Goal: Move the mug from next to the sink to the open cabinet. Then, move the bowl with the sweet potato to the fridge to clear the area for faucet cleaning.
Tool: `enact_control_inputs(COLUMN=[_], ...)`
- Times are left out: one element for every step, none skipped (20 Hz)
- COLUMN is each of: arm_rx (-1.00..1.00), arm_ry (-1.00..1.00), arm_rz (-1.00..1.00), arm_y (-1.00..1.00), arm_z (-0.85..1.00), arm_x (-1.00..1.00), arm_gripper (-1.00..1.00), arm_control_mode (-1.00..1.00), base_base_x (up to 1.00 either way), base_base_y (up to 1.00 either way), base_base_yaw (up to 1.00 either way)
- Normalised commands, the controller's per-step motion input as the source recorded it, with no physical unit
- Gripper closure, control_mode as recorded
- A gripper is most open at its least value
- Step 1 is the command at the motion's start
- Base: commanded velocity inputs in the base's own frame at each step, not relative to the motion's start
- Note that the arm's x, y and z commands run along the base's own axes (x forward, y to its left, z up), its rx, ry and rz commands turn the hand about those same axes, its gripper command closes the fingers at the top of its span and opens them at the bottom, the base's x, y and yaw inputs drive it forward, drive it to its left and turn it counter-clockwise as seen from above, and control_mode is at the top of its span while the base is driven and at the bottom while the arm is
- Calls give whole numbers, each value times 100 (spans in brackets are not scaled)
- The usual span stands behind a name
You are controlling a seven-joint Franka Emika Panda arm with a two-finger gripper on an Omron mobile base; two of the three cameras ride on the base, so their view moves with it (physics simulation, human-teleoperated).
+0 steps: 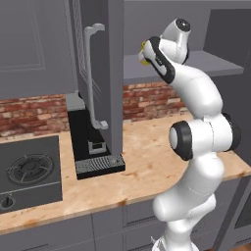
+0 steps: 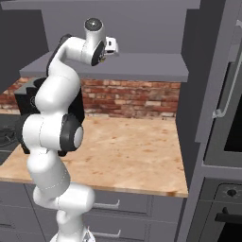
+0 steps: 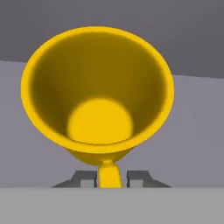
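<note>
Mug (image 3: pixel 98 94), bright yellow, seen from the hand camera looking straight down into its round mouth; inside wall and flat bottom visible. Its handle (image 3: pixel 109 174) points toward the camera and sits between the two dark fingertips (image 3: pixel 85 178) of the gripper (image 3: pixel 110 179). Jaws stand close on either side of the handle, only narrowly parted; cannot tell whether they press on it or have just let go. Mug sits over the grey shelf (image 3: pixel 192 131) of the open cabinet; contact with the shelf cannot be made out. From the left base camera a sliver of yellow mug (image 1: pixel 143 53) shows at the end of the raised white arm (image 1: pixel 196 137), at shelf height, near the shelf's left end. Cabinet door (image 1: pixel 100 73) stands swung open to the left of it, long bar handle (image 1: pixel 90 73) upright on its face. Below the shelf: red brick backsplash (image 2: pixel 127 99), then pale wood-grain counter (image 2: pixel 132 151). Black coffee machine (image 1: pixel 93 147) on the counter under the open door; stove burner (image 1: pixel 29 169) further left. Dark oven front (image 2: pixel 227 142) on the far right of the right base view.
</note>
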Motion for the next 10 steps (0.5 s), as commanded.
enact_control_inputs(arm_rx=[0,0,0,0,0,0,0,0,0,0], arm_ry=[0,1,0,0,-11,-15,-17,-19,-20,-17], arm_rz=[-1,0,-1,-3,-6,-7,-7,-4,-1,0], arm_y=[0,0,0,0,0,0,0,0,0,0], arm_z=[0,0,8,20,41,46,45,36,6,-4], arm_x=[16,12,0,0,0,0,0,-24,-83,-100], arm_gripper=[-100,-100,-100,-100,-100,-100,-100,-100,-100,-100], arm_control_mode=[-100,-100,-100,-100,-100,-100,-100,-100,-100,-100], base_base_x=[0,0,0,0,0,0,0,0,0,0], base_base_y=[0,0,0,0,0,0,0,0,0,0], base_base_yaw=[0,0,0,0,0,0,0,0,0,0])
